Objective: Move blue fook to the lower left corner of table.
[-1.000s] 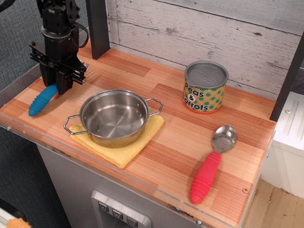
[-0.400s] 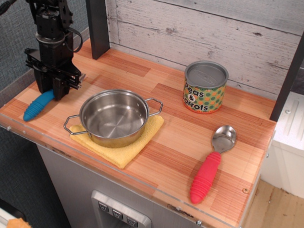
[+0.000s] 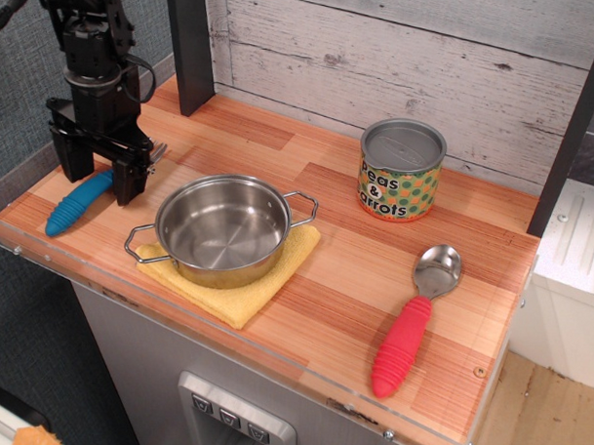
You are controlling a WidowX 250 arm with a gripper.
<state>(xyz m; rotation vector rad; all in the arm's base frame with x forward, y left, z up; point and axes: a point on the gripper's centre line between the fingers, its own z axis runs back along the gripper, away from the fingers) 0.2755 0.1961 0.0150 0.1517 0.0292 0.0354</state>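
The blue fook [image 3: 71,207] lies flat on the wood-plank table [image 3: 373,274] near its front left corner, with the ribbed handle pointing at the front left rim. Its silver head [image 3: 156,153] sticks out behind the gripper. My gripper [image 3: 100,181] stands upright over the upper part of the handle. Its two black fingers are spread apart, one on each side of the fork, and they do not clamp it.
A steel pot [image 3: 222,228] sits on a yellow cloth [image 3: 246,297] just right of the gripper. A peas-and-carrots can [image 3: 401,171] stands at the back right. A red-handled spoon [image 3: 410,329] lies at the front right. A clear acrylic rim [image 3: 25,174] borders the left edge.
The gripper carried the fork a little to the left toward the corner, then its fingers spread apart. The fork now lies free on the table.
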